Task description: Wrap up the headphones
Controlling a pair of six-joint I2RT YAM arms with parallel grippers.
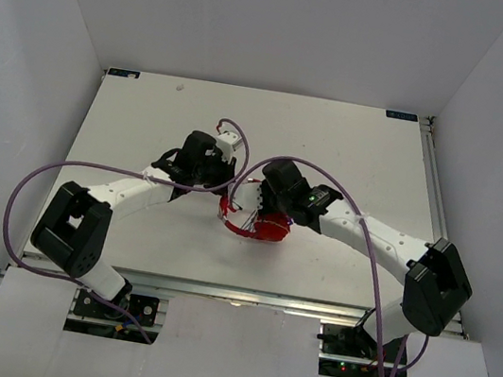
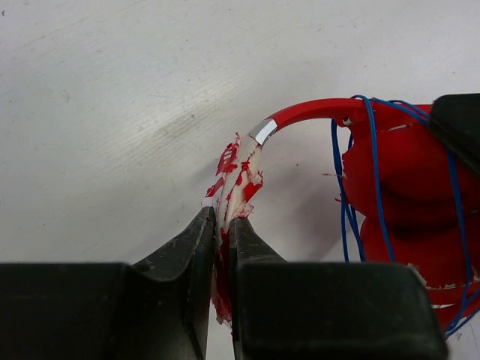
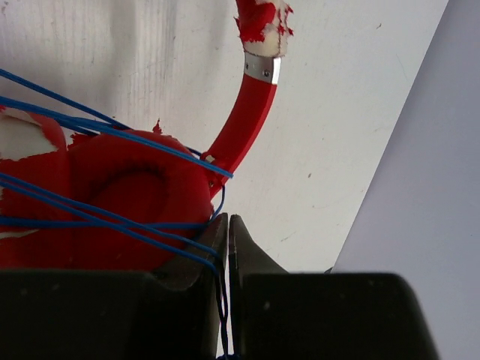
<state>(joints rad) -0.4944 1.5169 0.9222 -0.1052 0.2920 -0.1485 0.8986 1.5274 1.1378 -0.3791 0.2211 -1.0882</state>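
The red headphones (image 1: 265, 226) lie mid-table between the two arms. The earcups (image 2: 405, 187) are stacked, with several turns of the thin blue cord (image 2: 376, 187) around them. My left gripper (image 2: 223, 217) is shut on the worn, peeling top of the headband (image 2: 238, 176). My right gripper (image 3: 228, 219) is shut on the blue cord (image 3: 112, 126), right beside an earcup (image 3: 127, 199); the cord runs down between its fingers. The red headband arm (image 3: 244, 124) rises past it. The plug is hidden.
The white table (image 1: 335, 144) is enclosed by white walls, with a rail along its right edge (image 1: 433, 193). Thick purple robot cables (image 1: 43, 175) loop from both arms over the table.
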